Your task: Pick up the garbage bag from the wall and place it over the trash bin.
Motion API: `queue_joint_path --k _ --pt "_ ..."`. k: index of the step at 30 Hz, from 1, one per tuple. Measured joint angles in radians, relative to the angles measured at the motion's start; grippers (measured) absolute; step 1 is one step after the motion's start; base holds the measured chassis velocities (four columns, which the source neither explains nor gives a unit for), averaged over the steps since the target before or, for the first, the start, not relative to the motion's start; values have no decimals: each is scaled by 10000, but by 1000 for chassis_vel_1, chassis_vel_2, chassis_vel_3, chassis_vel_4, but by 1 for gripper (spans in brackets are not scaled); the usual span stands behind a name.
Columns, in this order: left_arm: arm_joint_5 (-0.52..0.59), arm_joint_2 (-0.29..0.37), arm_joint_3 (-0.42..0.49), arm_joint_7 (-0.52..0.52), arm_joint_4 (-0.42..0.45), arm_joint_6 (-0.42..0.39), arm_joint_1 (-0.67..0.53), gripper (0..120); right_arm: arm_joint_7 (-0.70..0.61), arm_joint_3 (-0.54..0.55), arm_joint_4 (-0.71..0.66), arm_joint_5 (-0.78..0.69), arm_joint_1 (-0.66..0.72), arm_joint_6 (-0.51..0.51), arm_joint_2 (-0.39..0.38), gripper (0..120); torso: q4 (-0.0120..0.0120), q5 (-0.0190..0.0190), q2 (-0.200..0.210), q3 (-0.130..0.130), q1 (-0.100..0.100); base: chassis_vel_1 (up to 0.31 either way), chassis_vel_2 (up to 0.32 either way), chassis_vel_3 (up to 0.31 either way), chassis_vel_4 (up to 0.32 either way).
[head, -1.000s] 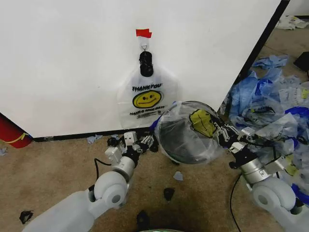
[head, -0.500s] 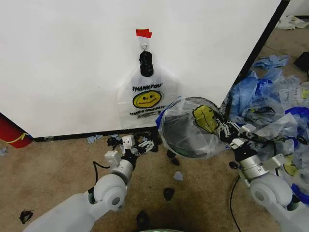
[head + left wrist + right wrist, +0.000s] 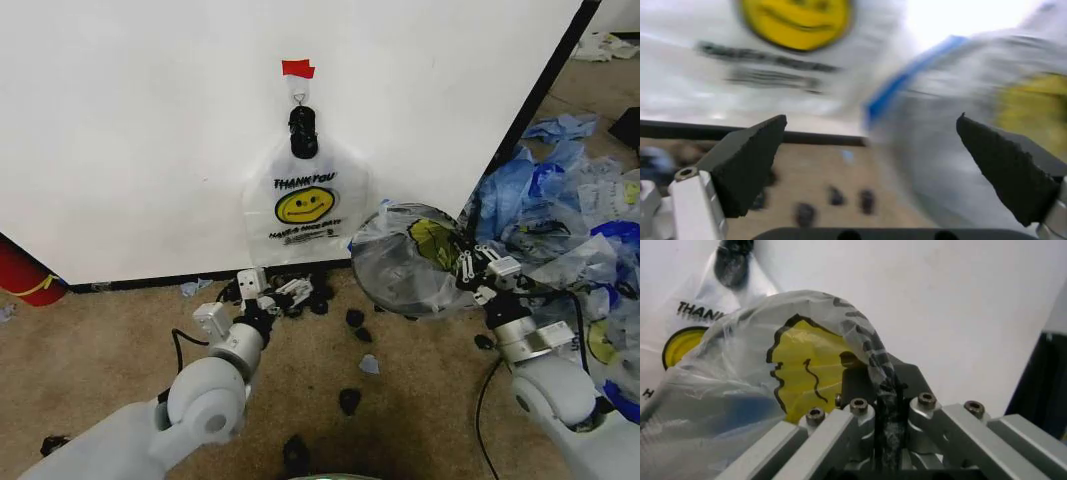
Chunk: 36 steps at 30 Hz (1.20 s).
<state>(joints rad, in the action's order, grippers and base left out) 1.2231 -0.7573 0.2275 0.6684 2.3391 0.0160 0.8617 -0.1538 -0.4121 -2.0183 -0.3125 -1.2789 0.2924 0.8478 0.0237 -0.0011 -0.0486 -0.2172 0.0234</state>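
One garbage bag (image 3: 305, 205) with a yellow smiley hangs from a hook (image 3: 298, 97) on the white wall (image 3: 120, 120), under red tape (image 3: 297, 68). A second, translucent garbage bag (image 3: 430, 240) is stretched over the black trash bin (image 3: 395, 275), which tilts its mouth toward me right of the hanging bag. My right gripper (image 3: 472, 268) is shut on this bag's plastic at the bin's right rim; the right wrist view shows the film pinched in the gripper (image 3: 883, 405). My left gripper (image 3: 280, 293) is open and empty, low by the baseboard, apart from the bin (image 3: 953, 125).
A red cylinder (image 3: 25, 275) stands at the far left by the wall. A heap of blue and whitish bags (image 3: 570, 210) covers the floor on the right. Black scraps (image 3: 350, 400) lie on the carpet. The wall's black corner edge (image 3: 530, 100) runs up beside the bin.
My right gripper has carried the bagged bin to the right. My left gripper has pulled back to the left, away from the bin's rim.
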Motion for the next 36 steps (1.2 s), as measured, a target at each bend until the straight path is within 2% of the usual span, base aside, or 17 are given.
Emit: queue_joint_path --k 2,5,6,14,15,19,22,23,29,36 --pt "284 -76 248 -153 206 -84 -220 98 -35 172 36 519 231 -46 198 0 0 2 1 0 0 0 0 0 0" --pt "500 -263 620 -289 64 -133 -668 87 -52 418 139 747 483 -147 530 0 -2 1 0 0 0 0 0 0 0" --pt "500 -263 620 -289 64 -133 -668 87 -52 418 139 747 483 -147 530 0 -2 1 0 0 0 0 0 0 0" --pt "558 -1494 1895 -112 -1466 -145 -1959 53 17 522 309 1448 488 -160 1484 0 0 3 1 -1 0 0 0 0 0" --pt "558 -1494 1895 -112 -1466 -145 -1959 53 17 522 309 1448 488 -160 1484 0 0 3 1 -1 0 0 0 0 0" --pt "502 -2097 2216 209 -2110 -165 -2330 40 43 387 333 1937 468 -103 1734 0 -2 0 1 -1 0 0 0 0 0" --pt "545 -2591 2463 444 -2601 -172 -2795 24 79 247 263 2655 240 -54 2067 0 3 4 1 -2 0 0 0 0 0" --pt "545 -2591 2463 444 -2601 -172 -2795 24 79 247 263 2655 240 -54 2067 0 3 4 1 -2 0 0 0 0 0" --pt "565 -3110 2894 593 -3247 -165 -3220 0 154 203 -39 3224 -252 78 2388 0 -3 1 1 -1 0 0 0 0 0" --pt "413 -3951 3175 654 -3958 -108 -3499 0 155 191 -205 3410 -484 137 2418 0 0 1 0 -1 0 0 0 0 0"
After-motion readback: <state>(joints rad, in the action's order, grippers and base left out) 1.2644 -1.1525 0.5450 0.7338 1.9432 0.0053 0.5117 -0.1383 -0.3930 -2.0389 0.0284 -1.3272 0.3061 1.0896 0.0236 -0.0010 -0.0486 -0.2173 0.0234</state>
